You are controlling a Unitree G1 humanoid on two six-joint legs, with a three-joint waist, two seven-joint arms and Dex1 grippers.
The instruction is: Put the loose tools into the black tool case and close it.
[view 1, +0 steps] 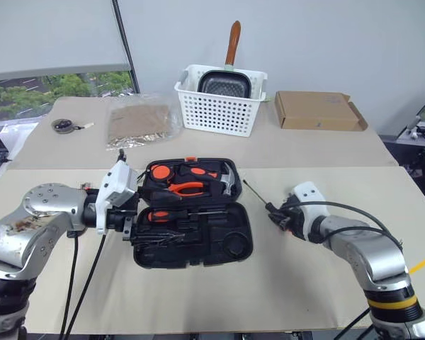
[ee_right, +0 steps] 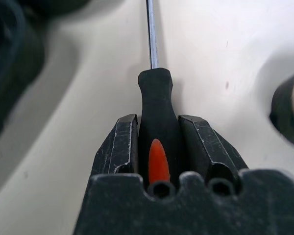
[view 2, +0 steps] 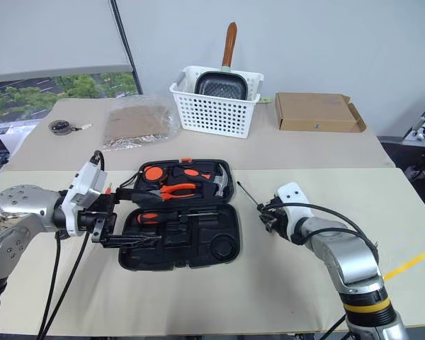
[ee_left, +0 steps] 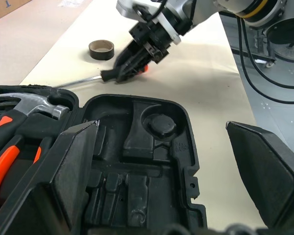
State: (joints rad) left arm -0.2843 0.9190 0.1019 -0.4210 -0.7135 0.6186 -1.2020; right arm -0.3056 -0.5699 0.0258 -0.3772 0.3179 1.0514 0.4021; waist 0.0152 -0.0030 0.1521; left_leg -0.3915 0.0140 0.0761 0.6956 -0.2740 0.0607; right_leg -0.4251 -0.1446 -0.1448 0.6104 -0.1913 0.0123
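On your far left, at the back of the table (view 1: 319,283), a dark round disc (view 1: 62,126) lies near a clear bag of brown material (view 1: 138,124). Nearer you, your left claw (view 2: 124,216) hangs just at the left edge of the black tool case (view 1: 237,244), its two fingers spread wide and released, with nothing between them. The case lies open and flat in the middle of the table: the far half holds a round tape measure (view 1: 159,171), orange pliers (view 1: 186,188) and a hammer (view 1: 227,180), while the near half has one orange-and-black screwdriver (view 1: 166,215) seated in a recess and its other moulded pockets bare. Behind the case stands a white perforated basket (view 1: 219,113) with a dark pan (view 1: 225,83) in it, wooden handle pointing up, and to the right of that a flat brown cardboard box (view 1: 317,110). Just right of the case, your right claw (ee_right: 159,147) is clenched on the black-and-orange handle of a second long screwdriver (ee_right: 157,105), whose metal shaft points toward the case's far right corner, low over the table. In the left wrist view, a small tape ring (ee_left: 101,49) sits on the table near that right claw.
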